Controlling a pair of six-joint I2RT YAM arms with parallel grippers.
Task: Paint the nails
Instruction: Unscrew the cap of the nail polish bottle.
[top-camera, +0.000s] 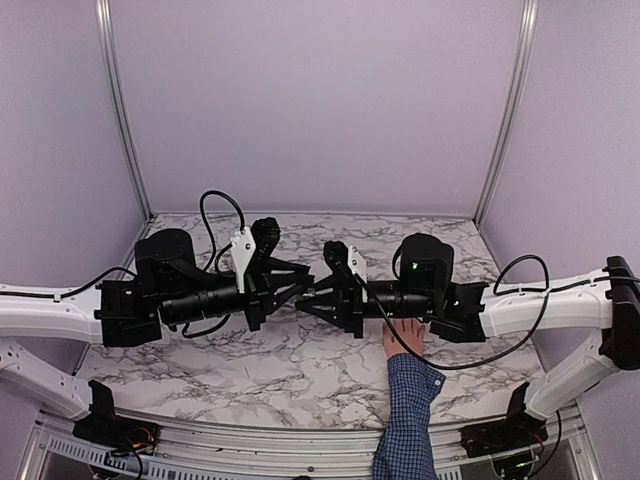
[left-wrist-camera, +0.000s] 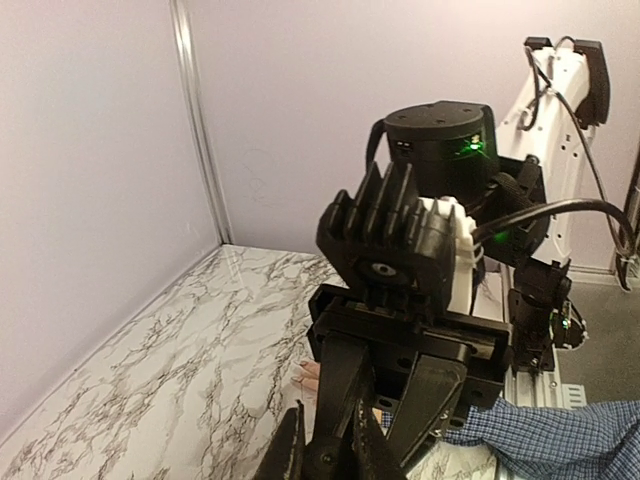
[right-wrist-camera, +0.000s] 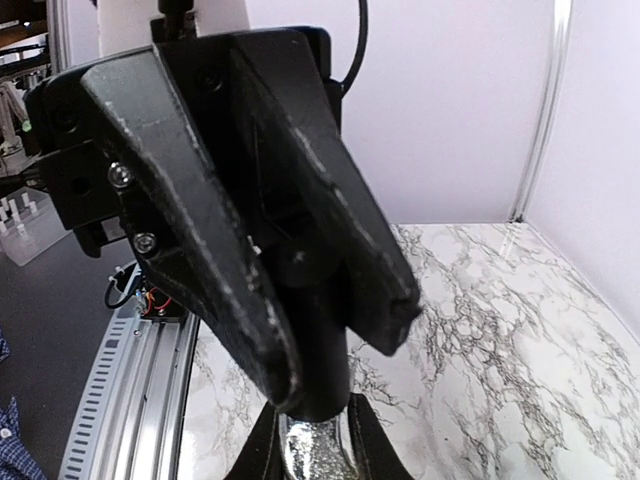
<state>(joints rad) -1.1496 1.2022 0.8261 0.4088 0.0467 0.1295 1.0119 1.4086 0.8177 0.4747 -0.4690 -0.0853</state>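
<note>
- Right gripper (right-wrist-camera: 340, 355): fingers nearly closed, clamped on a bottle with a dark cap (right-wrist-camera: 322, 385). Tips point up from the bottom edge in the right wrist view.
- Below the cap is a bottle (right-wrist-camera: 316, 458) with a silvery, glittery body. Only its top part is in frame.
- Left gripper (left-wrist-camera: 327, 455): fingers narrowed to a small gap, one on each side of the cap, gripping it. In the left wrist view only its fingertips show, at the bottom edge.
- The two grippers meet tip to tip over the middle of the marble table (top-camera: 250, 370), and both arms reach in from the sides at about the same height.
- Bottle and cap are held up off the table between the grippers. Can't tell whether the cap is seated or loose.
- Hand (top-camera: 404, 340): palm down on the marble, right of centre, just under the right arm's wrist. The arm hides most of the fingers from above.
- Nails (left-wrist-camera: 303, 372): a pale fingertip or two show on the marble behind the right gripper in the left wrist view. They're too small to tell if there's any paint.
- Blue checked sleeve (top-camera: 408, 420) runs from the hand back to the near edge of the table.
- The hand is well apart from the bottle and lower than it, off to the right-arm side.
</note>
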